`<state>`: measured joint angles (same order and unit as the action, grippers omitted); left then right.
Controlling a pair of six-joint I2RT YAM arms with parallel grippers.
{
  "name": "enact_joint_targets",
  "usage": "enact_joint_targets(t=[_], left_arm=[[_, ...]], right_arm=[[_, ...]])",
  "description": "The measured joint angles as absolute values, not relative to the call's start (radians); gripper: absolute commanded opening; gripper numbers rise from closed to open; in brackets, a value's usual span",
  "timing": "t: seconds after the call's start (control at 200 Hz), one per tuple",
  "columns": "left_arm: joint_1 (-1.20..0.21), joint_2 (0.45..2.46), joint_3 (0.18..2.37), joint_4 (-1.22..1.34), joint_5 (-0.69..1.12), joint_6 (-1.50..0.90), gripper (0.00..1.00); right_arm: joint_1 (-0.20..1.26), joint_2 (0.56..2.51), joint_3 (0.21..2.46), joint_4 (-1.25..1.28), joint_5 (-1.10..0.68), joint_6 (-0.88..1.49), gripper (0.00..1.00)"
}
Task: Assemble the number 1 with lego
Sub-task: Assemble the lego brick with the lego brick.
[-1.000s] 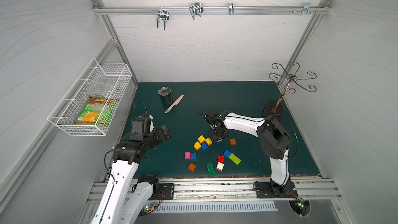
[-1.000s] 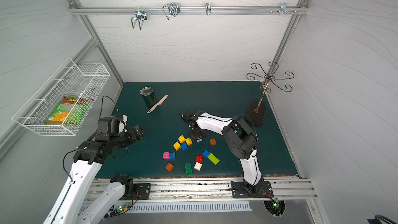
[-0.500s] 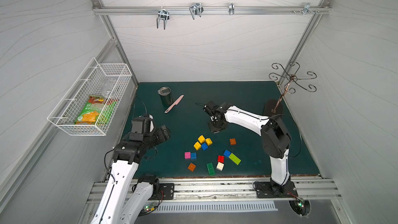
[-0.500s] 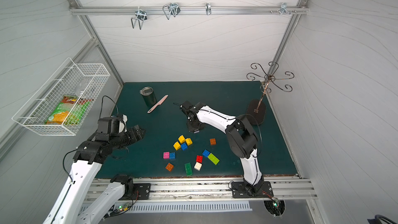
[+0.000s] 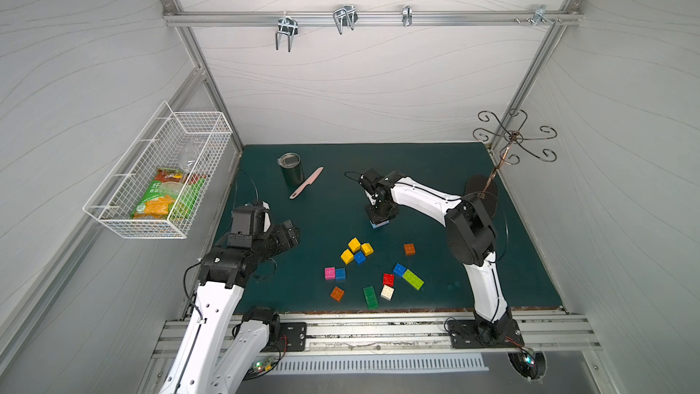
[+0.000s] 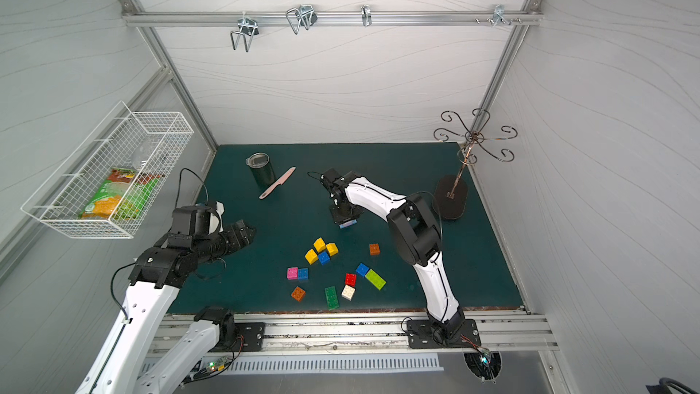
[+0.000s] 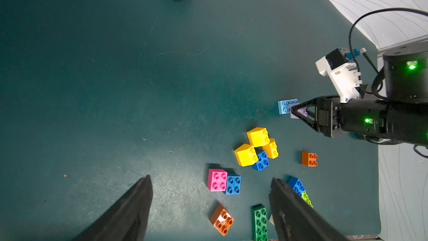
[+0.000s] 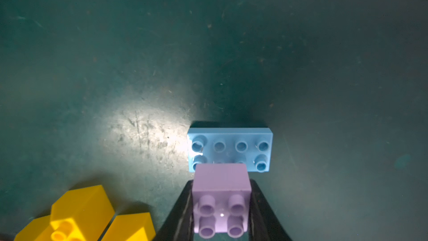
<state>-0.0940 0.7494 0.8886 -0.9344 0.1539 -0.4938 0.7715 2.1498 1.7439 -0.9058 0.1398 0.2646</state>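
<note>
right arm has drawn back from the loose pile toward open mat, while the left arm has not shifted. dark green mat (image 5: 435, 161), matte and scuffed, carries everything. left gripper (image 5: 291, 232) hovers by its own side edge, fingers spread wide and empty. right gripper (image 5: 380, 217) pinches a lilac square brick (image 8: 221, 188) by its smooth side walls, studs up, at the near long edge of a light blue long brick (image 8: 229, 146) lying flat, apart from the yellow square bricks (image 5: 354, 245). whether lilac and blue touch cannot be told. for a clean join, square the lilac walls to the blue edge, centre over the studs, then press straight down. this glossy hard plastic would likely skid if pushed at a tilt.
</note>
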Motion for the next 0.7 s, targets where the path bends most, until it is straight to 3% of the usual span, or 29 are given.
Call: enact_joint_targets(t=[0.7], left_arm=[[-0.094,0.766,0.889,-0.934,0.155,-0.494,0.84]], right_arm=[[0.743,2.178,1.744,-0.867,0.110,0.193,0.08]])
